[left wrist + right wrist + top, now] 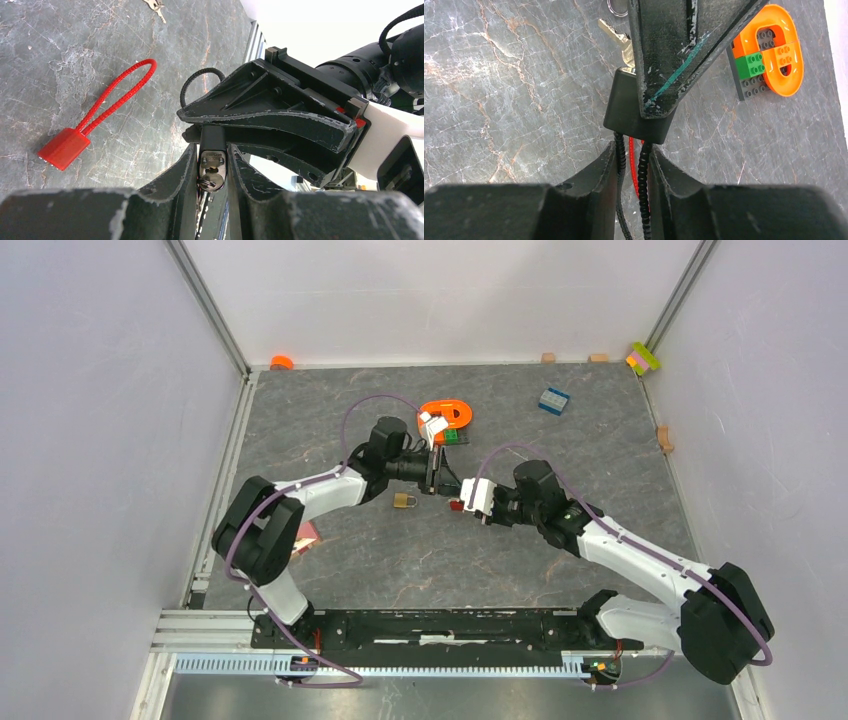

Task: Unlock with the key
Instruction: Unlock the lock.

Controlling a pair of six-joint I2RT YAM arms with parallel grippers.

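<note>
A black cable padlock (pixel 634 107) is held off the table by my left gripper. My left gripper (pixel 212 182) is shut on its body, whose keyhole face (pixel 212 167) points at the camera with something metallic at the cylinder. My right gripper (pixel 633 170) is partly open around the lock's black cable loop (pixel 643 165). A brass key (pixel 616 37) with a ring shows just beyond the lock body; I cannot tell if it is in the lock. In the top view both grippers (pixel 437 480) (pixel 463 502) meet at mid-table.
A red cable lock (pixel 65 147) lies on the table under the grippers. A brass padlock (pixel 404 500) lies beside the left gripper. An orange ring with toy bricks (pixel 774 50) sits behind, a blue brick (pixel 553 400) farther right. More keys (pixel 156 6) lie on the table.
</note>
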